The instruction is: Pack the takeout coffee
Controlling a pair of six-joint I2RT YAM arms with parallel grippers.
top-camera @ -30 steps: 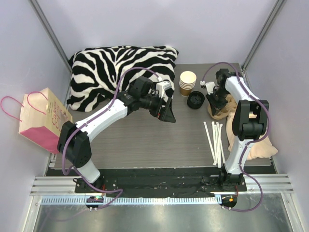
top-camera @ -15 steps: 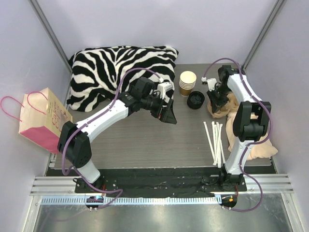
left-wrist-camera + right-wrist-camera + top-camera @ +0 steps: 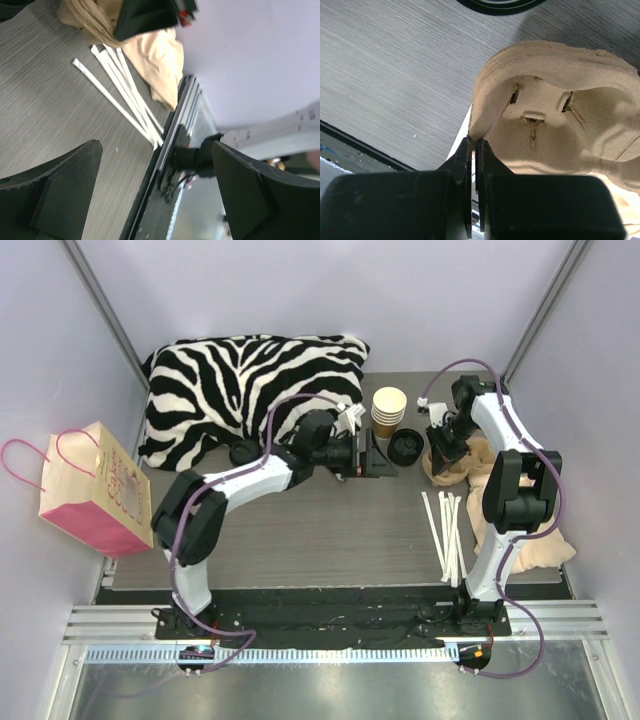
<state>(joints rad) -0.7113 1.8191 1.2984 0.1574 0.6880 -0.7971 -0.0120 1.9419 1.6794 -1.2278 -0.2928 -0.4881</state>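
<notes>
A cup with a black lid shows at the front edge of the zebra pillow, partly hidden by my left arm. My left gripper (image 3: 384,457) is open and empty, well above the table just left of the loose black lids (image 3: 405,447); between its fingers (image 3: 155,150) I see only the table and its edge. My right gripper (image 3: 441,446) is shut on the rim of a tan pulp cup carrier (image 3: 555,115), just right of the lids; the carrier (image 3: 456,468) rests at the right side of the table. A stack of lidless paper cups (image 3: 389,410) stands behind the lids.
A zebra-striped pillow (image 3: 230,380) fills the back left. A pink paper bag (image 3: 92,490) stands at the left edge. White straws (image 3: 446,530) lie front right, also in the left wrist view (image 3: 120,95). A peach cloth (image 3: 525,540) lies by the right arm's base.
My left arm has swung right and its wrist has turned, bringing the open gripper next to the black lids. My right gripper has shifted slightly, still pinching the carrier.
</notes>
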